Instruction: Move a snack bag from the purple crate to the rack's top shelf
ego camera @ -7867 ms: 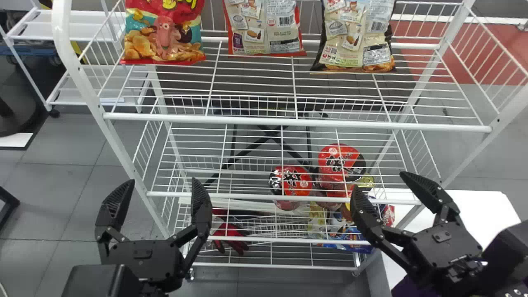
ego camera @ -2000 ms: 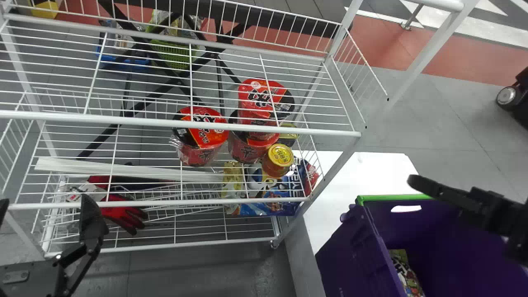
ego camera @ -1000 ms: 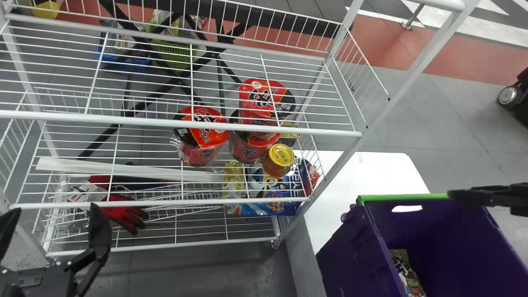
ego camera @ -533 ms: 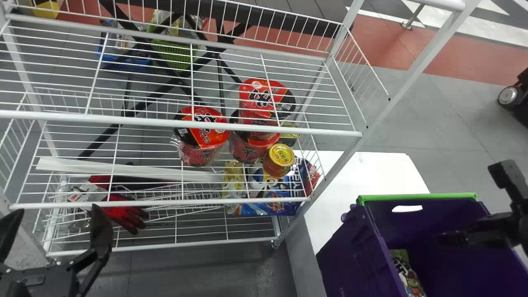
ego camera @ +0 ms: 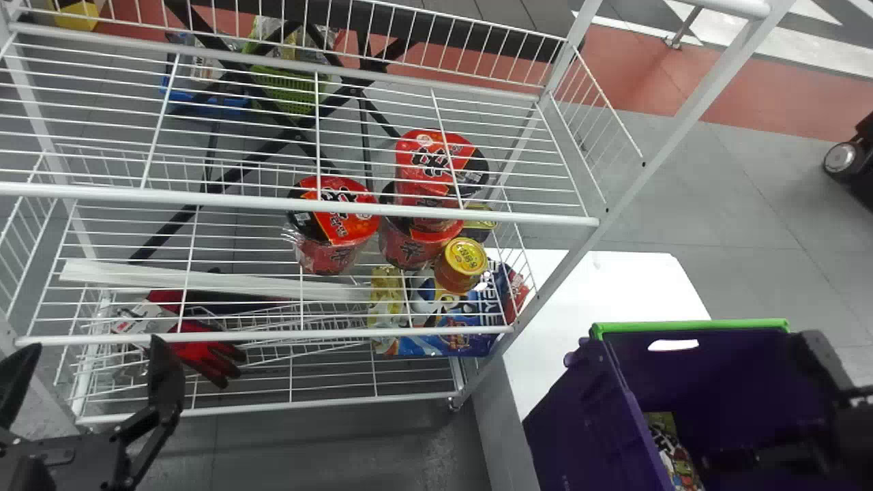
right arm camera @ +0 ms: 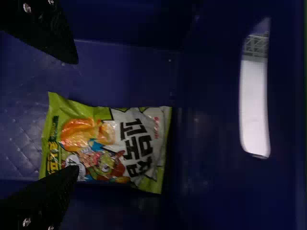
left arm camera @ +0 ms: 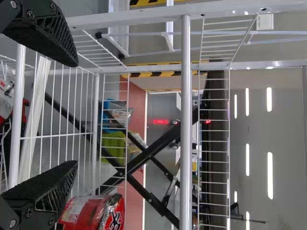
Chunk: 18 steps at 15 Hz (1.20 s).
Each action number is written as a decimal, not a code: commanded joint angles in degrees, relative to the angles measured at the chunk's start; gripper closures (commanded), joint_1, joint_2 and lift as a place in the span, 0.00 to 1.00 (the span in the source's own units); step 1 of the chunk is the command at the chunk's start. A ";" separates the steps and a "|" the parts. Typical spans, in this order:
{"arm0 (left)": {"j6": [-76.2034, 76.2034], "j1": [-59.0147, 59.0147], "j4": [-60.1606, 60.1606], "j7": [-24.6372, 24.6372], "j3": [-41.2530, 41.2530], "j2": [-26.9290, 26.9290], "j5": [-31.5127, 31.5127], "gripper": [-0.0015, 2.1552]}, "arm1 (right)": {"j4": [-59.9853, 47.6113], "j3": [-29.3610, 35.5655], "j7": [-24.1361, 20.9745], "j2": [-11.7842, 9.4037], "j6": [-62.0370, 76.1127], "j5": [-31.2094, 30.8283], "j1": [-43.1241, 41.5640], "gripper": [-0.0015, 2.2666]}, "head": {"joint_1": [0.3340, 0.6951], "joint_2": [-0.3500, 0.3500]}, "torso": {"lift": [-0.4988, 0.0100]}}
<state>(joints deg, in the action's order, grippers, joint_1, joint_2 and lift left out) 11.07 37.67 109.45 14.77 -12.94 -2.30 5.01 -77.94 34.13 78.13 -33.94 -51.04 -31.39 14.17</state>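
Observation:
Over the crate's right part in the head view is my right gripper, dark against the purple crate. The right wrist view has the right gripper open inside the crate, above a green and white snack bag on the crate's floor; one fingertip overlaps the bag's edge in that picture. In the head view the snack bag shows partly behind the crate's wall. My left gripper stays open at the lower left, before the rack; the left wrist view has the left gripper facing the rack's wire shelves.
Red noodle cups and a small yellow-lidded cup stand on a shelf. Lower down are a blue packet and red gloves. A white table stands behind the crate. The crate's green rim borders its far side.
The right gripper has come down from above the crate's far rim into the crate. Since the oldest frame the head view has turned right, away from the bags on the top shelf.

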 commanded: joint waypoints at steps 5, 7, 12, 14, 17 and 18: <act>3.03 -0.93 -1.69 -1.14 1.16 -0.33 -1.67 0.04 | 6.05 -0.38 -5.36 2.74 3.97 -2.27 1.30 0.00 | 1.00 0.00 | 0.09; 3.73 -0.84 -1.78 -1.14 1.42 -0.68 -2.20 0.04 | 8.07 -1.69 -12.39 3.53 5.91 -3.06 1.04 0.00 | 1.00 0.00 | 0.09; 5.84 -0.84 -2.57 -1.23 1.69 -1.21 -3.78 0.04 | 14.93 -2.66 -28.39 4.59 13.47 -2.44 -0.99 0.00 | 1.00 0.00 | 0.09; 5.84 -1.11 -2.84 -1.41 1.69 -1.21 -4.04 0.04 | 17.83 -3.01 -29.18 4.67 15.75 -2.18 -3.01 0.00 | 1.00 0.00 | 0.09; 6.19 -0.93 -2.75 -1.41 1.69 -1.21 -4.04 0.04 | 20.81 -3.45 -31.64 5.47 19.09 0.55 -4.85 0.00 | 1.00 0.00 | 0.09; 6.19 -0.67 -2.84 -1.41 2.04 -1.21 -4.04 0.04 | 22.57 -4.24 -33.57 5.64 20.50 0.55 -5.56 0.00 | 1.00 0.00 | 0.09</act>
<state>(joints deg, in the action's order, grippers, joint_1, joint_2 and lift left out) 17.21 36.76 106.68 13.36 -11.21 -3.49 0.96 -57.40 30.69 45.75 -28.59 -32.15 -31.44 9.51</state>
